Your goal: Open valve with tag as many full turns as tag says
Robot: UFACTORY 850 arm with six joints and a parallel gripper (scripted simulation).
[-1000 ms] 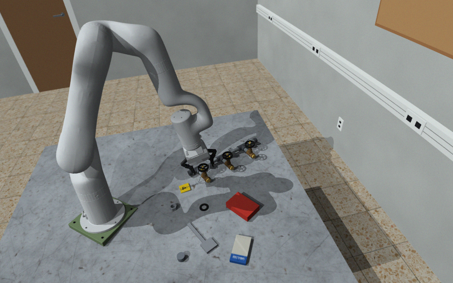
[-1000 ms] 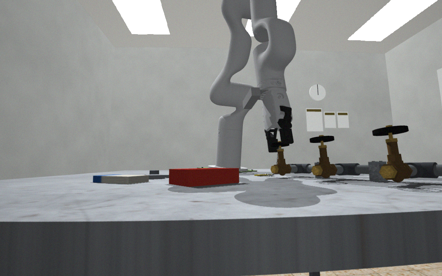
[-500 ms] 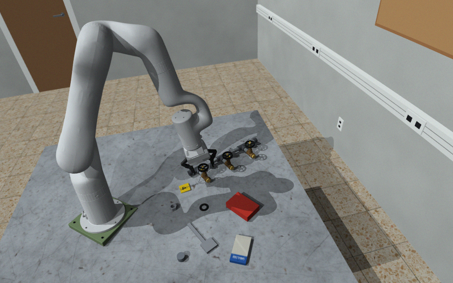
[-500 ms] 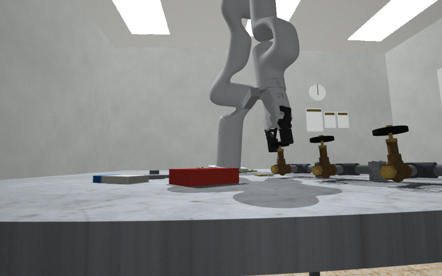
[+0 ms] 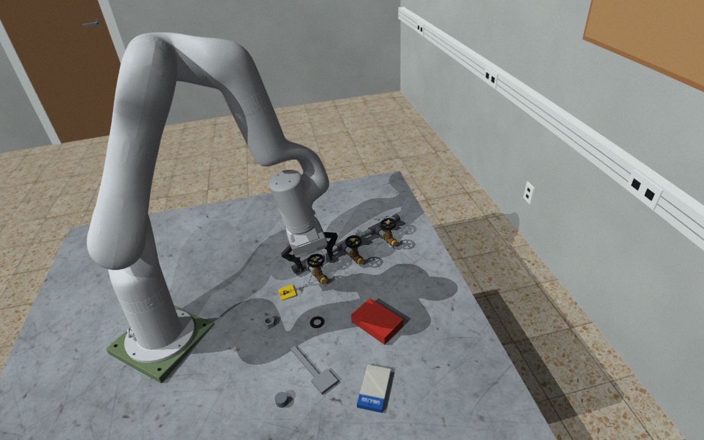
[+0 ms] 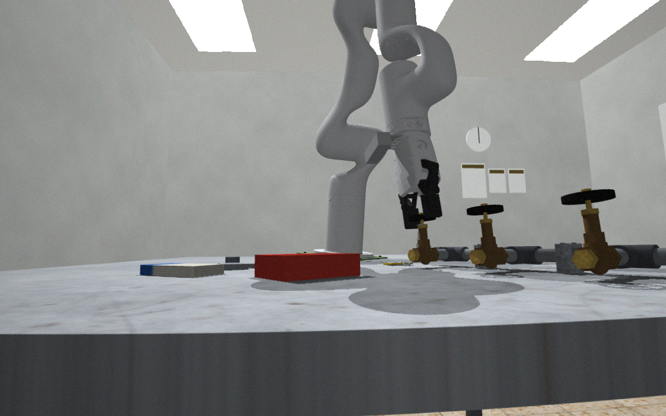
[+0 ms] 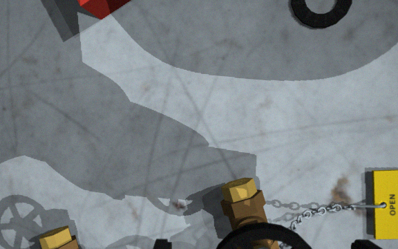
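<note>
Three brass valves with black handwheels stand in a row on a grey pipe. The nearest valve (image 5: pixel 316 264) carries a chain to a yellow tag (image 5: pixel 286 293) that reads OPEN 4; the tag also shows in the wrist view (image 7: pixel 396 204). My gripper (image 5: pixel 311 259) is open, its fingers on either side of that valve's handwheel (image 7: pixel 262 236) at wheel height. In the side view the fingers (image 6: pixel 421 212) hide the wheel. The middle valve (image 5: pixel 354 245) and the far valve (image 5: pixel 388 227) stand apart from the gripper.
A red block (image 5: pixel 377 319), a black ring (image 5: pixel 317 318), a grey nut (image 5: pixel 271 321), a grey paddle tool (image 5: pixel 315 370), a grey disc (image 5: pixel 283 398) and a blue-and-white box (image 5: pixel 374 387) lie on the table in front of the valves.
</note>
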